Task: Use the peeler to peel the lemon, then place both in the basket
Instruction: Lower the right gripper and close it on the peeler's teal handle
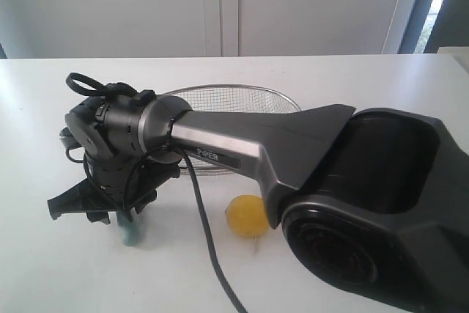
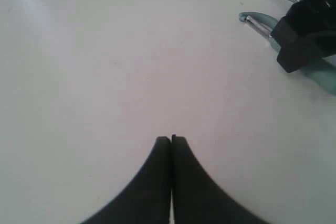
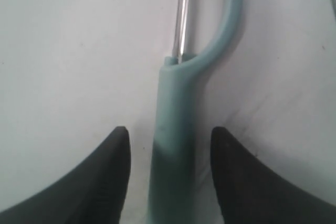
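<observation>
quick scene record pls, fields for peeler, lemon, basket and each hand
peeler: flat on the table, near the basket
lemon: on the table, outside the basket
basket: partly hidden behind the right arm
right hand: open, straddling the peeler handle, not closed on it
left hand: shut, holding nothing, above the table

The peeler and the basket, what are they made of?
The peeler has a handle that looks like smooth, dull teal plastic, one even colour. Its thin blade gleams like metal. The basket looks like silvery wire mesh, see-through, with a thicker shiny metal rim.
</observation>
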Available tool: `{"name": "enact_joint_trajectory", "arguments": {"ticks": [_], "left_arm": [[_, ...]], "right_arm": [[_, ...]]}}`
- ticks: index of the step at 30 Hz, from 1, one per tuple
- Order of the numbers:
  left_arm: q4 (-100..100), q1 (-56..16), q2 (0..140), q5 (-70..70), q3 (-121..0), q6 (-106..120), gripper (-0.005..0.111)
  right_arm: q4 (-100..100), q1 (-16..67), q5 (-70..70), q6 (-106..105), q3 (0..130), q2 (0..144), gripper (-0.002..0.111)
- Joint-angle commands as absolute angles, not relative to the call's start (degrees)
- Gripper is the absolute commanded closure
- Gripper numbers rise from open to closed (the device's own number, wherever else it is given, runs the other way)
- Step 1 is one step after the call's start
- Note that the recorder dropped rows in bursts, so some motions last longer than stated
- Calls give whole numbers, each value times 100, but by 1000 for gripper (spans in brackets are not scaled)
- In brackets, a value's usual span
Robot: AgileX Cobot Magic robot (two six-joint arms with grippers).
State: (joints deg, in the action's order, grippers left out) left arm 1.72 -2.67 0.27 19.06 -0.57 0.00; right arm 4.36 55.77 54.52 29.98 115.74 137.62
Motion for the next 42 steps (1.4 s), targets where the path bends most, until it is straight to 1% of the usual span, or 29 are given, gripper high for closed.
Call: {"name": "enact_joint_trajectory", "arguments": {"ticks": [1,6,8,11,12,42], "left_arm": [[166,-254,0,1922,0,0,107],[166,-254,0,1922,0,0,107],[166,-254,0,1922,0,0,107],[166,-254,0,1922,0,0,107],[166,-254,0,1922,0,0,107],[166,-254,0,1922,0,0,107]], "right_arm": [[485,5577,5415,3028,11590,13750,64],[473,5577,5415,3028,11590,13750,79],[473,5577,5415,3028,11590,13750,86],[473,5577,5415,3028,11590,13750,106],[473,5577,5406,3028,11590,13750,108],[441,5591,5612,3028,11590,13085,108]]}}
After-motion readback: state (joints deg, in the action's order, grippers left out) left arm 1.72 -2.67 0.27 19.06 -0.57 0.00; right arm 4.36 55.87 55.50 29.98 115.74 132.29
